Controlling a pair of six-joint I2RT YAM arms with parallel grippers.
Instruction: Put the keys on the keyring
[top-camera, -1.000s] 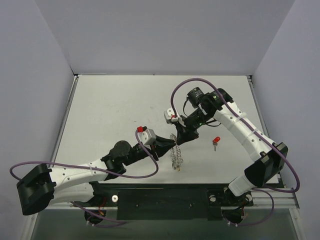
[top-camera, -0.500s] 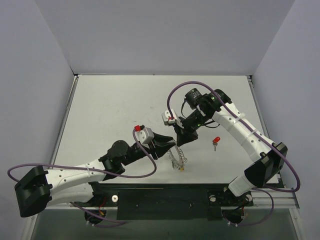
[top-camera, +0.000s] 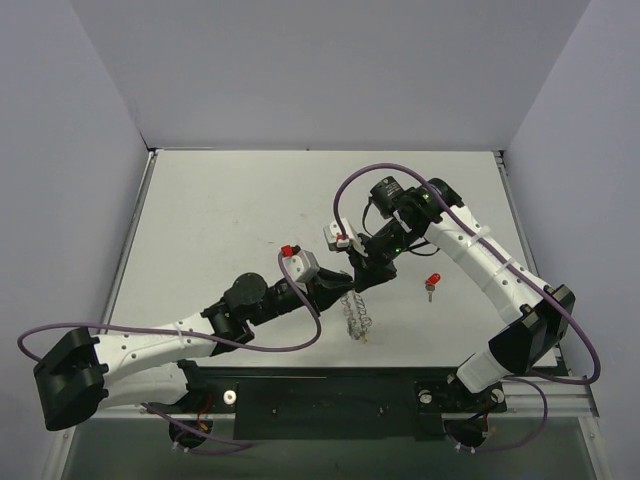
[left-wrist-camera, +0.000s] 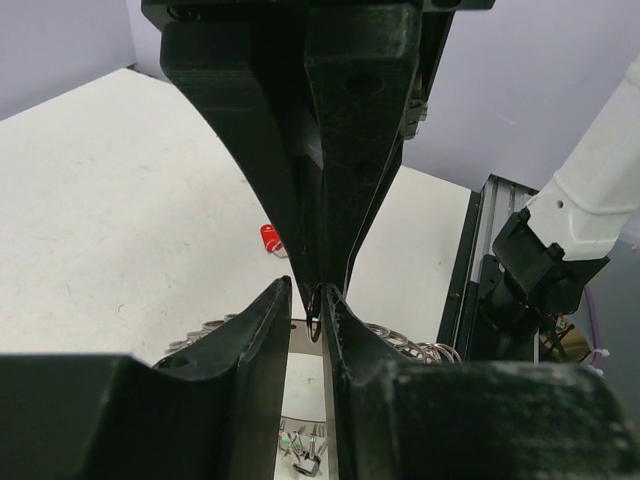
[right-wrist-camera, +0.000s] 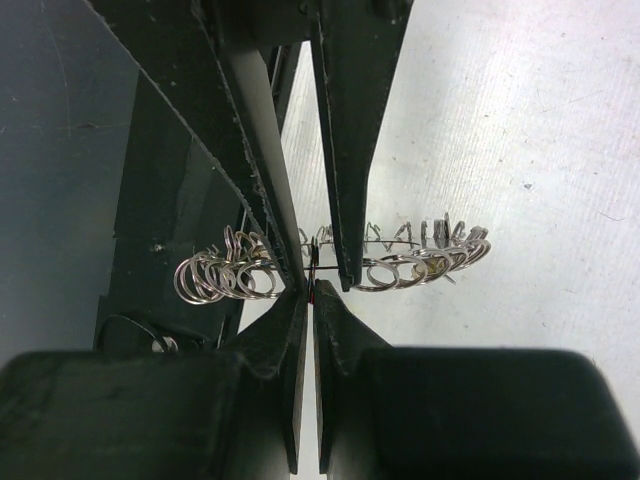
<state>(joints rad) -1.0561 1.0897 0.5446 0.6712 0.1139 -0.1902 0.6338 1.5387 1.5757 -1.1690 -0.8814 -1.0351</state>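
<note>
You have both grippers meeting tip to tip above the table (top-camera: 220, 220), near its front middle. Your left gripper (left-wrist-camera: 308, 296): jaws almost pressed together, pinching a thin wire of the keyring (top-camera: 357, 315). Your right gripper (right-wrist-camera: 308, 292): jaws likewise narrowed onto that same wire, directly opposite (coils spill out to either side of the pinch). A red-headed key (top-camera: 432, 281) lies alone on the table, well apart on the right arm's side. A few small keys (left-wrist-camera: 305, 445) show beneath the coils, colours unclear
</note>
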